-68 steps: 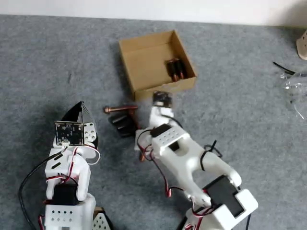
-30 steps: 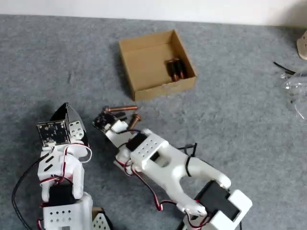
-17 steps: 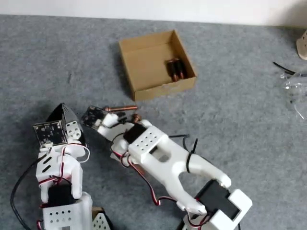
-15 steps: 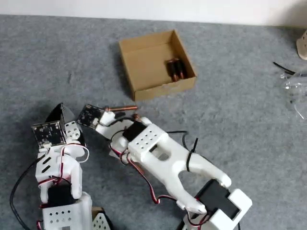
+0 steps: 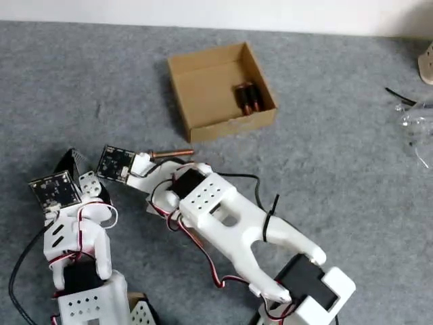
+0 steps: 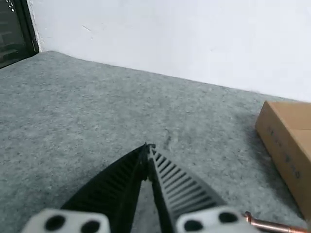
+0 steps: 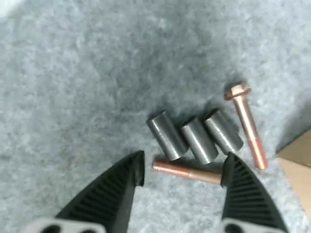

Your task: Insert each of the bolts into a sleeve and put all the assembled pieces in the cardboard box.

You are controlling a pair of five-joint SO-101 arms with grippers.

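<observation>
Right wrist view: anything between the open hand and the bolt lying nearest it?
Nothing visible. The right hand is open, and the near bolt lies across the gap between its fingers. The three sleeves lie just beyond that bolt, not in front of it.

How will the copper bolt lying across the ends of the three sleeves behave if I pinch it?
Probably rigid and heavy for its size: the bolt looks like solid metal. Its round shank may roll toward the sleeves, though the felt mat should damp that.
</observation>
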